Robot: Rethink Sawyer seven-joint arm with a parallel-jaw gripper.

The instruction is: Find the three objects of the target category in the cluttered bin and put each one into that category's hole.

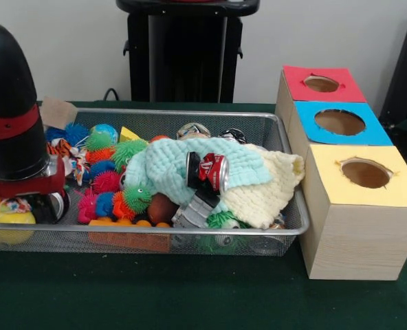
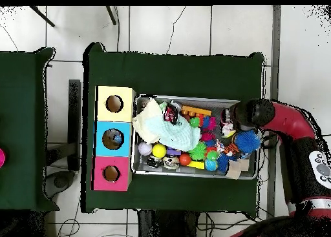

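Mesh bin (image 1: 289,230) on the green table (image 1: 190,295), filling the middle of the front view, heaped so full that most items bury one another. On top at centre: a pale blue cloth (image 1: 172,168) and a cream cloth (image 1: 269,189), with a red-and-silver can (image 1: 209,170) lying on its side across them. Toward the left: spiky rubber balls (image 1: 107,182) in pink, green, blue and orange, bunched together. At the front rim, an orange block (image 1: 124,223); lower left corner, a yellow ball (image 1: 12,216). Right of the bin and touching it, a wooden box with three holes in a row — yellow hole (image 1: 365,173) nearest, blue hole (image 1: 339,122) in the middle, red hole (image 1: 322,84) farthest — close by, presumably so drops are short. The arm stands at the left edge, its hand (image 1: 28,199) lowered into the bin's left end among the balls; it is clenched, but whether on anything I cannot tell. Target category not evident; likely the search step.
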